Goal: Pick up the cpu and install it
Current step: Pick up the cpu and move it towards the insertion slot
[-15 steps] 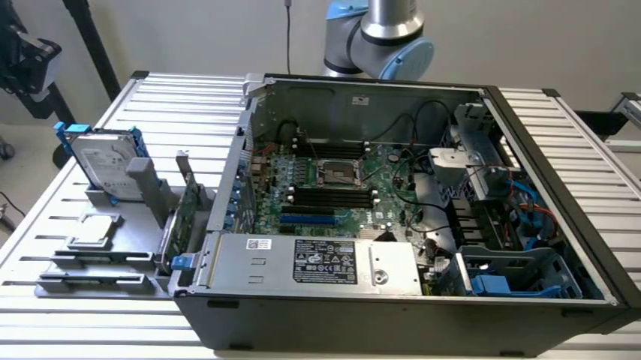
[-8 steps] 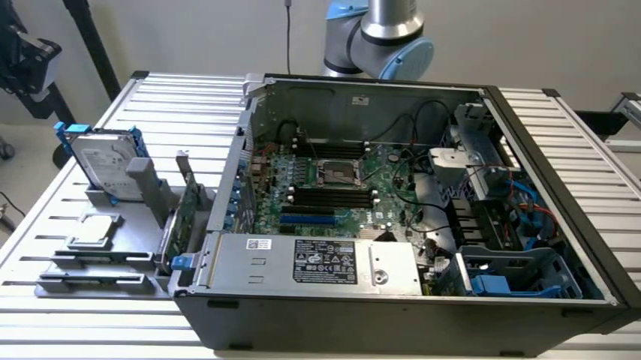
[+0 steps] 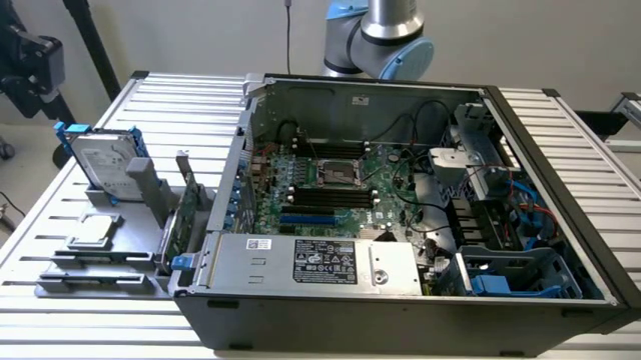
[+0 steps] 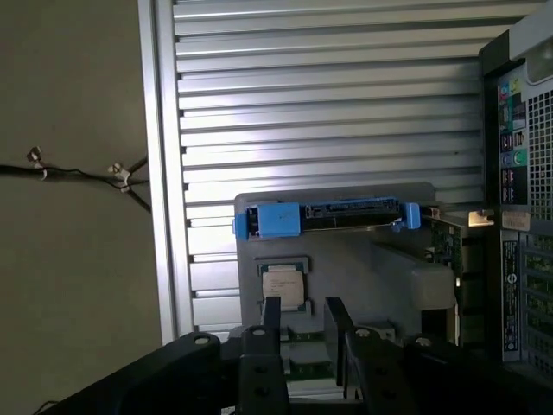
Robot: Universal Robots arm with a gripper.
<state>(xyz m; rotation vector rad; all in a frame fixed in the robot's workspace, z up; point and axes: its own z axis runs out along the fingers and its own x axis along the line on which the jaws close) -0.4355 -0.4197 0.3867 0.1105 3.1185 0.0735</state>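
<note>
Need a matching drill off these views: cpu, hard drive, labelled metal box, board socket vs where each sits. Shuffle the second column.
Things:
1. small flat square silver-topped cpu
2. silver hard drive with blue side rails
3. big grey metal box with black label
4. black-framed rectangular socket

Places:
A. standing on edge in the grey fixture
B. middle of the green motherboard
C. lying flat on the grey fixture
D. inside the open black computer case, along the wall nearest the exterior camera

Pairs: 1-C, 2-A, 3-D, 4-B
</note>
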